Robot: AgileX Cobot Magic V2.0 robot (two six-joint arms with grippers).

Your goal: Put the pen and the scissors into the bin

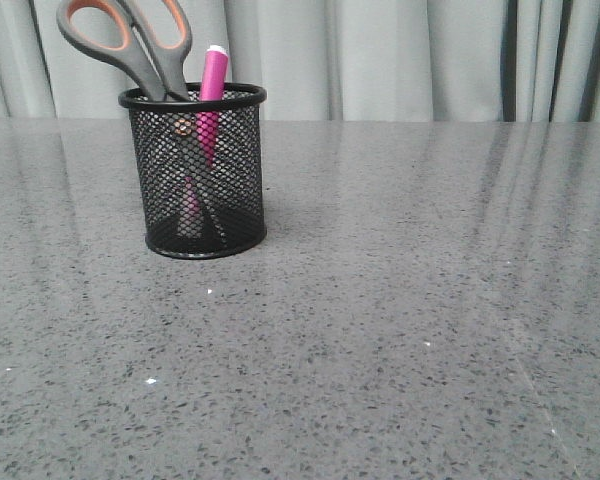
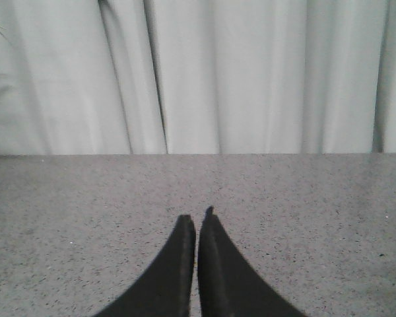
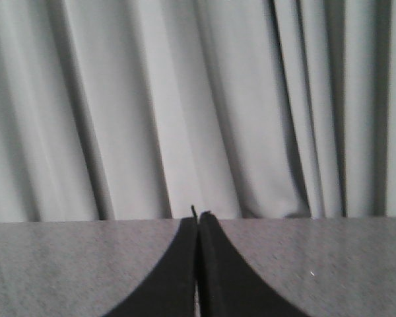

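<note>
The bin point(image 1: 194, 220), a black wire-mesh cup, stands on the table at the left in the front view. Inside it the scissors point(image 1: 130, 40) stand blades down, grey handles with orange lining sticking up above the rim. The magenta pen point(image 1: 213, 75) stands beside them, its white tip well above the rim. Neither gripper shows in the front view. My left gripper point(image 2: 197, 221) is shut over bare table, holding nothing. My right gripper point(image 3: 198, 216) is also shut and empty, pointing toward the curtain.
The speckled grey table point(image 1: 400, 320) stretches to the right and front of the bin. A pale grey curtain point(image 1: 380, 50) hangs behind the table's far edge.
</note>
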